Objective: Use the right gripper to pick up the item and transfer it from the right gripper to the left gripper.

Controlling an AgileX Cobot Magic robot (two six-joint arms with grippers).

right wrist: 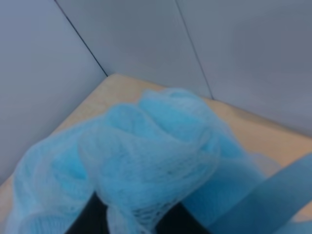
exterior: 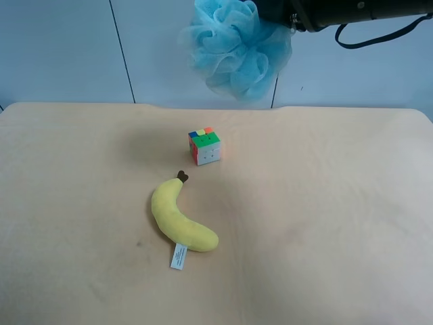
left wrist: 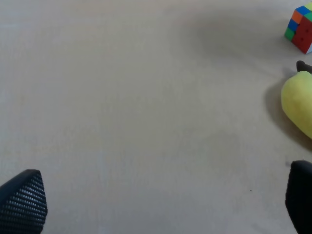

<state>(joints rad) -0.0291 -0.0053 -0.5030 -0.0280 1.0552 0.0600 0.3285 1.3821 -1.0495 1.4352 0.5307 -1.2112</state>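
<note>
**Pouf gripped aloft by the right gripper; left gripper gaping, well apart.**

The right gripper (right wrist: 134, 220) is closed on the pouf (exterior: 237, 51), with mesh bunched over its dark fingers (right wrist: 90, 217). The pouf is held at the top centre of the exterior high frame, above the table's (exterior: 338, 203) far edge. The left gripper (left wrist: 161, 202) is spread wide over bare table. Only the banana (left wrist: 298, 100) and cube (left wrist: 302, 27) are caught in its view, so the pouf is judged well away from it.

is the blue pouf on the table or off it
Off it: the pouf hangs in the air, clear of the table, held by the shut right end effector.
</note>
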